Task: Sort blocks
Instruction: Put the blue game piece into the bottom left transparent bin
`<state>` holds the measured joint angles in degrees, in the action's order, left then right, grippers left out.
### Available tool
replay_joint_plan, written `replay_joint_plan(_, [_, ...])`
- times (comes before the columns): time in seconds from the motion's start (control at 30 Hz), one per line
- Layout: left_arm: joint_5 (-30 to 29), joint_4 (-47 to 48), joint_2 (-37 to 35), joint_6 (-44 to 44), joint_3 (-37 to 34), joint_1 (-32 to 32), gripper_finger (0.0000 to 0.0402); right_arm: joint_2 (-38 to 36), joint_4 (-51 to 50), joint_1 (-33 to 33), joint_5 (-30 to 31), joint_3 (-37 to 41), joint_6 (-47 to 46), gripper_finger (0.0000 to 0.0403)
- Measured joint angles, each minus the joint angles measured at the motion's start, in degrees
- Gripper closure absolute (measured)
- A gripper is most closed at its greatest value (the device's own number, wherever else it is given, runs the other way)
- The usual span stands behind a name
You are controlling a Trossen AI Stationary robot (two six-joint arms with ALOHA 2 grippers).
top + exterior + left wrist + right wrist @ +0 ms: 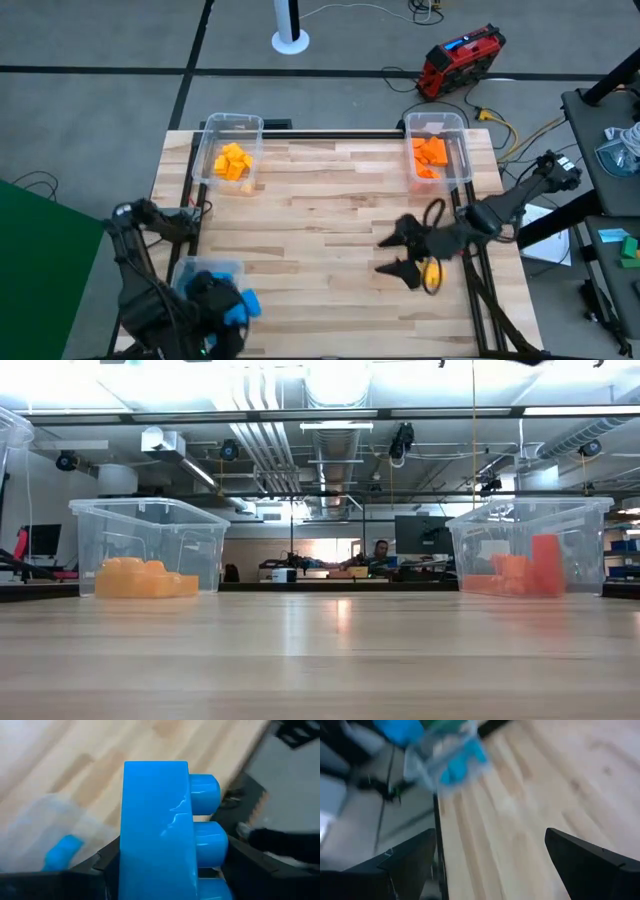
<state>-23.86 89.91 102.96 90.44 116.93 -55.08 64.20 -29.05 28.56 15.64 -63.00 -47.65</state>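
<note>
My left gripper point(232, 310) is at the table's near left corner, shut on a blue block point(155, 830) with round studs on one side. Just beside it stands a clear bin point(212, 274) holding blue blocks point(454, 766). At the far left, a clear bin point(228, 150) holds yellow blocks point(145, 578). Another at the far right point(438, 148) holds orange blocks point(518, 574). My right gripper point(392, 254) hovers open over bare wood at the right of the table's middle, its fingers pointing toward the left edge, with nothing between them. My left gripper pinches the blue block between its two fingers. One finger is on the block's flat side point(129, 870), the other point(240, 862) on its studded side. The block juts out past the fingertips. The blurred bin and table show beyond it.
Bare wooden tabletop point(330, 230) stretches between the three bins. Black rails run along the table's left side point(190, 230) and right side point(480, 280). Off the table lie a red device point(460, 58) and cables on the floor, and a dark bench point(610, 150) stands at right.
</note>
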Motion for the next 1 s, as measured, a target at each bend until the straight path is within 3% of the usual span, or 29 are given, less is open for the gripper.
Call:
replay_joint_plan(0.2, [-0.6,-0.4,-10.4,10.3,-18.8,-5.3,0.0170,0.0,9.5,-9.5,-3.5,0.0,2.3,0.0037])
replay_joint_plan(0.5, [1.1,-2.8,-21.5,23.7,-37.5,-13.4,0.0170,0.0,11.7,-16.3,-4.6,0.1,2.1,0.0037])
replay_joint_plan(0.6, [4.3,-4.2,-23.1,26.5,-42.0,-13.6,0.0170,0.0,11.7,-17.5,-3.7,0.2,1.1,0.0037])
replay_joint_plan(0.77, [15.9,-4.4,-23.7,27.8,-47.2,-13.4,0.0157,0.0,11.6,-19.2,-2.3,0.3,-1.1,0.0037])
replay_joint_plan(0.9, [16.9,-4.4,-23.7,27.7,-48.1,-13.3,0.0113,0.1,11.6,-19.7,-2.1,0.5,-2.0,0.0037])
replay_joint_plan(1.0, [16.5,-3.4,-23.7,26.3,-48.3,-13.3,0.0105,0.3,11.6,-19.6,-2.1,0.5,-2.2,0.0037])
